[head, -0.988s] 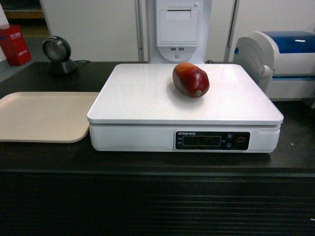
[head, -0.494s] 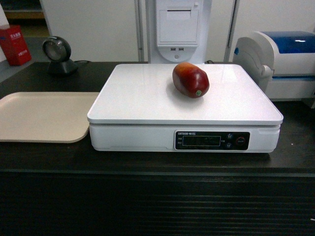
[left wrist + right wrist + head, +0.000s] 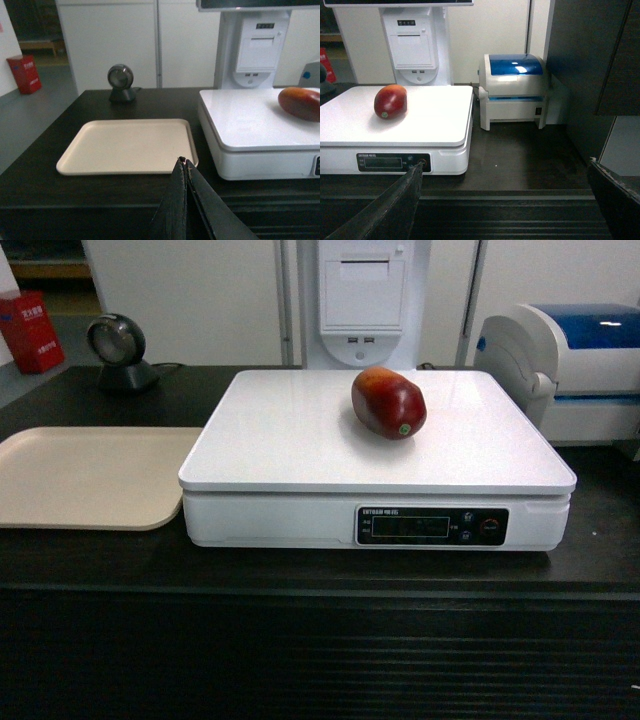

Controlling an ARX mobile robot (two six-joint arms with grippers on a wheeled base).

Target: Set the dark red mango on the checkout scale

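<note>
The checkout [image 3: 90,560] is a dark, matte counter with a flat top and a horizontally ribbed front panel. On it sits the scale [image 3: 290,440], a broad white rectangular slab with a glossy top plate and a black display strip along its front. Left of the scale lies a beige tray [image 3: 90,475] with rounded corners, smooth and shallow; right of it stands a white printer [image 3: 512,95] with a blue translucent lid.

The dark red mango [image 3: 388,403] rests on the scale's plate, toward the back and slightly right of centre. It is a glossy oval, deep red shading to orange-yellow at the far end, with 1 small green sticker on its near end. Its long axis runs from back-left to front-right.

The left gripper [image 3: 184,200] hangs before the tray's near edge, well left of the mango, its 2 dark fingers pressed together. The right gripper [image 3: 505,200] hangs in front of the scale's right corner, its fingers [image 3: 400,200] spread wide apart, holding nothing.
</note>
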